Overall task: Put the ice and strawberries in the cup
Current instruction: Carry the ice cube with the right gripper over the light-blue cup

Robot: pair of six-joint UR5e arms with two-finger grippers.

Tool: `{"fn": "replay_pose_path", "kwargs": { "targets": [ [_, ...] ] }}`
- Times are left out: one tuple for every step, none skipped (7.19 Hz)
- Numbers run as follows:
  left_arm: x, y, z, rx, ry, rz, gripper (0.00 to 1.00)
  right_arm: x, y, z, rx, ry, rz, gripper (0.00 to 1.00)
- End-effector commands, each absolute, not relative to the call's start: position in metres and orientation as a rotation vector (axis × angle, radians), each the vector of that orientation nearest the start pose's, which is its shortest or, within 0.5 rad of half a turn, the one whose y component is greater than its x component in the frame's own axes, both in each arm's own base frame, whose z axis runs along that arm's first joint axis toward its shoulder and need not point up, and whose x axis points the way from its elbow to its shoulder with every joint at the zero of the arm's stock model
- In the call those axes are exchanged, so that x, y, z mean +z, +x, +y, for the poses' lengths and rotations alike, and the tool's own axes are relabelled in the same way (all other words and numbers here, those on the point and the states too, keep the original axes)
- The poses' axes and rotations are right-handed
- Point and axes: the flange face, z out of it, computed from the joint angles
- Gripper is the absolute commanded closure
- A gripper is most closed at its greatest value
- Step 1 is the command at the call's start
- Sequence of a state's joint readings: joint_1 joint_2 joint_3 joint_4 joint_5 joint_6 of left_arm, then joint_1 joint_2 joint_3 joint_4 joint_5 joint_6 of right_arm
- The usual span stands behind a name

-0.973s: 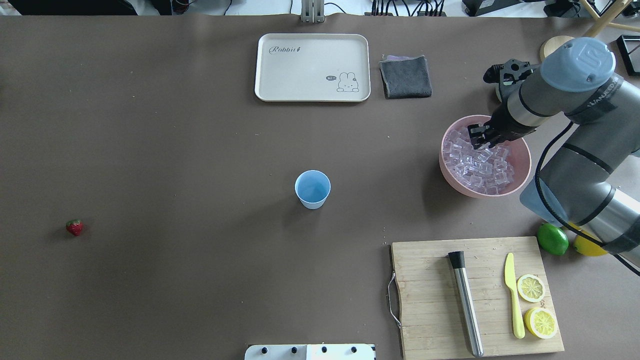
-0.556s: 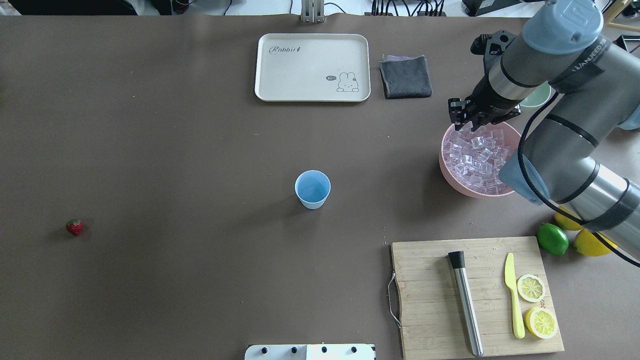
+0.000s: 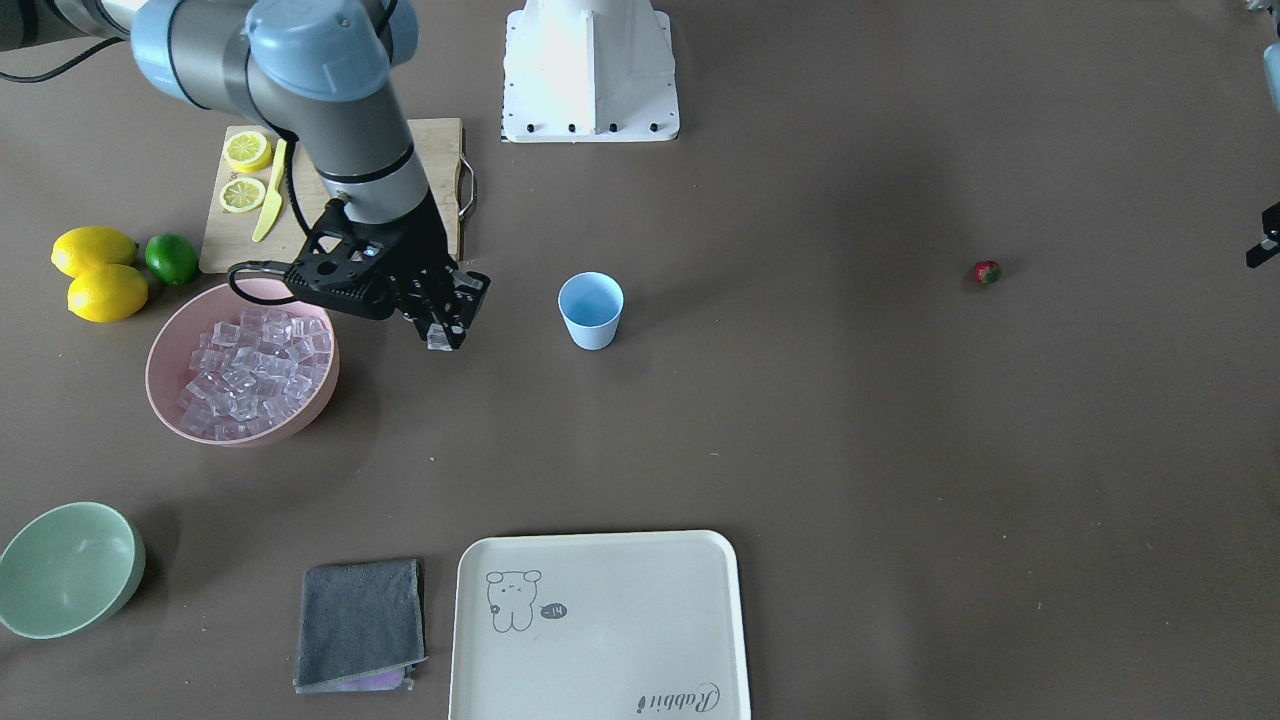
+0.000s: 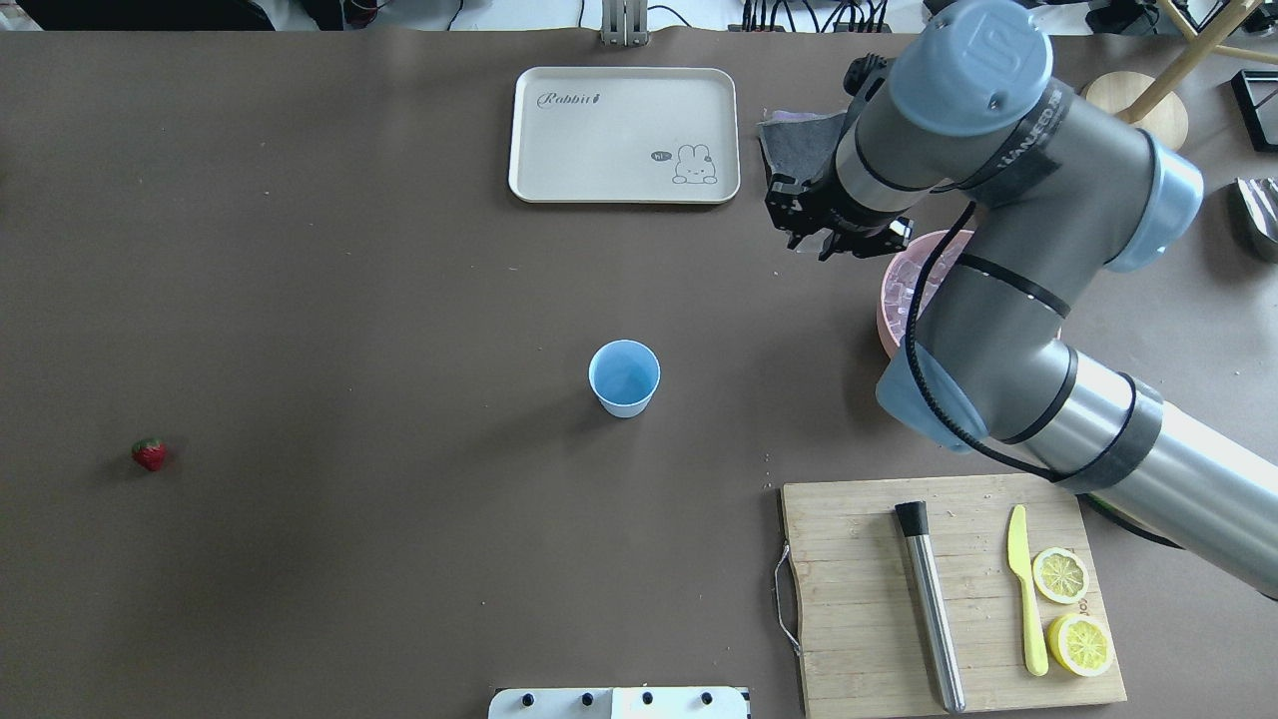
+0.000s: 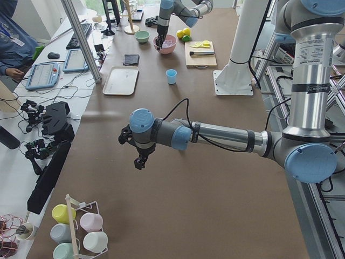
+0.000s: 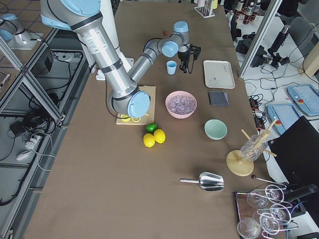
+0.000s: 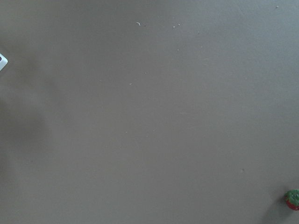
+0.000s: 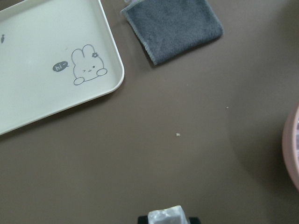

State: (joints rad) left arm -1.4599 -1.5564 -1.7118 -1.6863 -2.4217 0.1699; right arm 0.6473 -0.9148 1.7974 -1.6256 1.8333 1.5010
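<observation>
My right gripper [image 4: 814, 245] is shut on one clear ice cube [image 3: 436, 341] and holds it above the table, between the pink bowl [image 3: 165, 340] of ice [image 3: 250, 365] and the light blue cup [image 4: 624, 374]. The cube also shows between the fingertips in the right wrist view [image 8: 165, 217]. The cup stands upright mid-table and looks empty. The strawberry [image 4: 149, 454] lies alone far to the left and also shows in the left wrist view [image 7: 293, 199]. My left gripper [image 5: 141, 160] hovers over bare table near the strawberry; I cannot tell whether it is open or shut.
A cream rabbit tray [image 4: 624, 135] and a grey cloth [image 3: 360, 622] lie at the far side. A cutting board [image 4: 949, 589] holds a muddler, a yellow knife and lemon slices. Two lemons, a lime [image 3: 171, 258] and a pale green bowl [image 3: 65, 568] sit by the pink bowl.
My right gripper has risen out of the pink bowl with an ice cube and swung left, past the bowl's rim. The cup and the strawberry have not moved.
</observation>
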Motion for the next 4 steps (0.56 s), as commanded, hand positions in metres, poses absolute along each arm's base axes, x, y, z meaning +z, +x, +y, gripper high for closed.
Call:
{"fn": "replay_pose_path", "kwargs": {
  "targets": [
    [0.577, 0.002, -0.499, 0.375, 0.251, 0.846, 0.02, 0.135, -0.536, -0.404, 0.344, 0.101, -0.874, 1.0],
    [0.578, 0.002, -0.499, 0.374, 0.248, 0.846, 0.02, 0.126, -0.56, -0.397, 0.329, 0.117, -0.859, 1.0],
    [0.578, 0.003, -0.499, 0.375, 0.247, 0.845, 0.03, 0.129, -0.565, -0.399, 0.329, 0.12, -0.848, 1.0],
    [0.578, 0.003, -0.499, 0.375, 0.247, 0.847, 0.02, 0.132, -0.568, -0.399, 0.328, 0.121, -0.841, 1.0]
  ]
}}
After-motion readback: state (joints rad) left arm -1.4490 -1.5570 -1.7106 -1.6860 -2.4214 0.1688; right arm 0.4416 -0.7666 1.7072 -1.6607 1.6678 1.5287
